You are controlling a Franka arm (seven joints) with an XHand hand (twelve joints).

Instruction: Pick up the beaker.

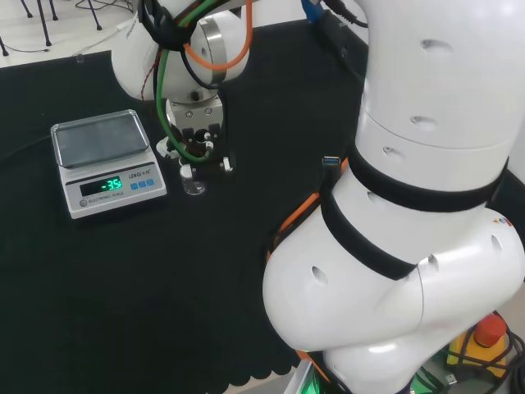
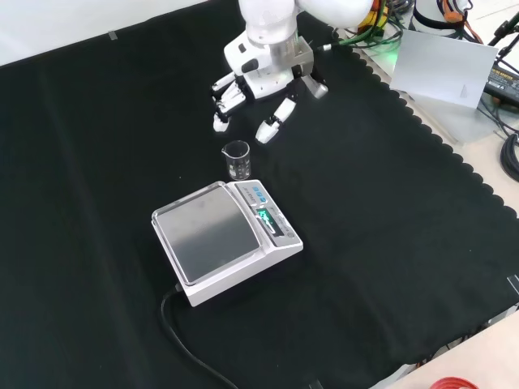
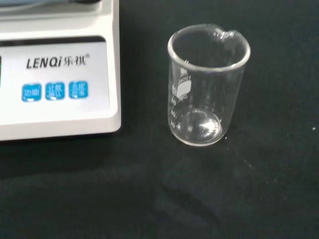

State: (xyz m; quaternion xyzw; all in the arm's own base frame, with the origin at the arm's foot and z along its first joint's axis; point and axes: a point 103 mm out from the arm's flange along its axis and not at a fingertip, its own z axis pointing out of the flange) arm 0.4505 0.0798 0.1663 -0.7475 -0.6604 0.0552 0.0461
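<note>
Not grabbed yet: the hand (image 2: 263, 77) hovers above the empty glass beaker (image 2: 237, 160) with fingers (image 2: 272, 128) spread wide; beaker's sitting upright on the tabletop (image 2: 389, 243) beside the scale (image 2: 225, 240).

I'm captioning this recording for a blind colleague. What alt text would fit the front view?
A small clear glass beaker stands upright on the black cloth, with the robot's black and white hand hovering open just beyond it, fingers pointing down and not touching it. A white scale with an empty metal pan sits right in front of the beaker, its cable trailing toward the near edge.
</note>
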